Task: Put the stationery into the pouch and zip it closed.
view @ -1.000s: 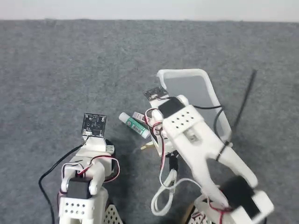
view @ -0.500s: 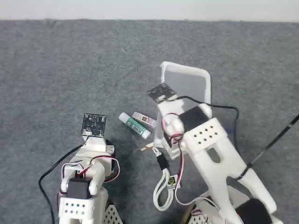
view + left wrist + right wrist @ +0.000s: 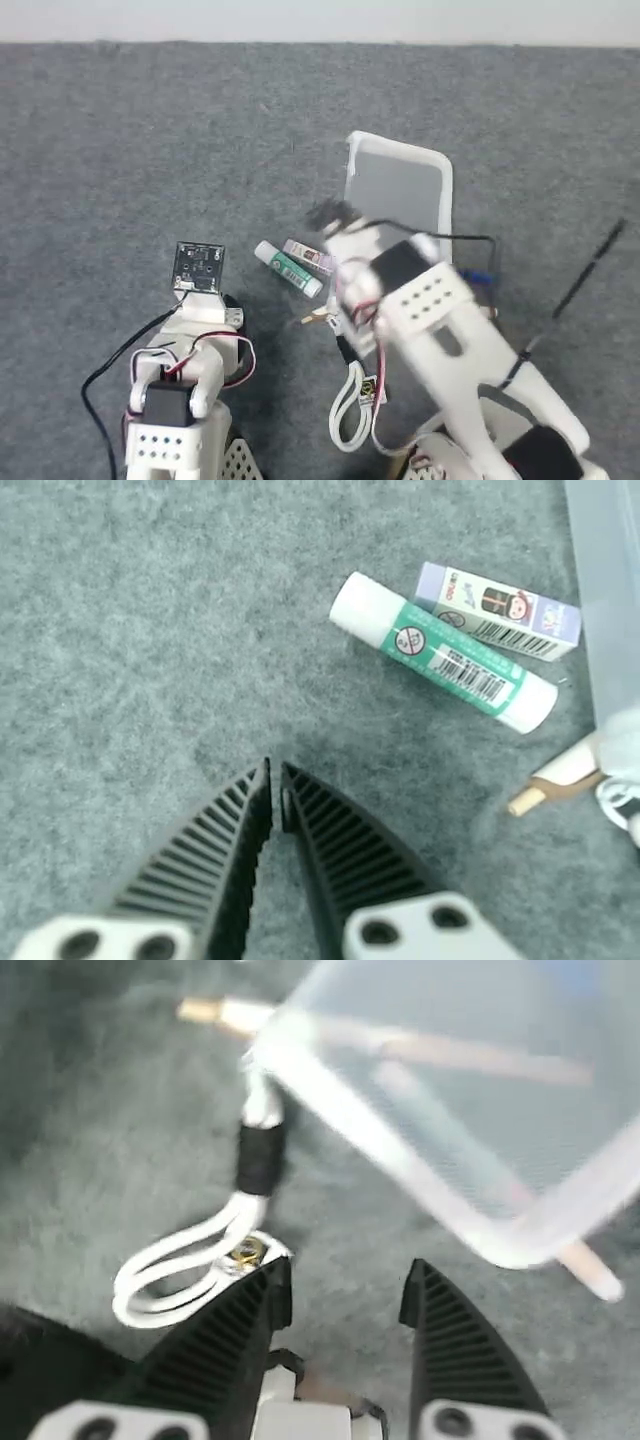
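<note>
My left gripper (image 3: 276, 778) hangs just above the grey mat (image 3: 130, 130). Its fingers are drawn to a narrow slit, almost touching at the tips, with nothing between them. Near them on the mat lie the green-and-white glue stick (image 3: 443, 652) and, just beside it, the small lilac eraser box (image 3: 497, 611), the two roughly parallel. My right gripper (image 3: 345, 1278) has its fingers spread wide and empty, low over the mat at a corner of the translucent pouch (image 3: 450, 1110). The pouch lies flat, with my right arm (image 3: 450, 320) across its near end. A pencil (image 3: 440, 1052) shows blurred through the pouch wall, its wooden end poking out. A white cord loop (image 3: 185, 1260) lies just beside my right fingers.
</note>
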Controlling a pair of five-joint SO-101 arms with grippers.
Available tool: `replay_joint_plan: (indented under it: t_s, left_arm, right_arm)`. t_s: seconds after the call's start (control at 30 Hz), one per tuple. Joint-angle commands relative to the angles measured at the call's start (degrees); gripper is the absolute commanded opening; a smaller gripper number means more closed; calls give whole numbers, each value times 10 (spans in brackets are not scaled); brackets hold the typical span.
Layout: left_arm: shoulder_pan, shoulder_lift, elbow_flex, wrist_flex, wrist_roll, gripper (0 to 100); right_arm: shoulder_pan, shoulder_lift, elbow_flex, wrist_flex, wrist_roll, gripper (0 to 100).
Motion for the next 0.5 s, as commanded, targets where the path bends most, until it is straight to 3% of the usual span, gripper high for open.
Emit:
replay_joint_plan:
  t_s: [0.0,0.47]
  left_arm:
    - [-1,-11,-9,-19,8,12]
    - [-1,-11,-9,-19,8,12]
  right_arm:
    - [-64,-29,21,-51,1,183]
    - [-76,-28,189,-263,1,183]
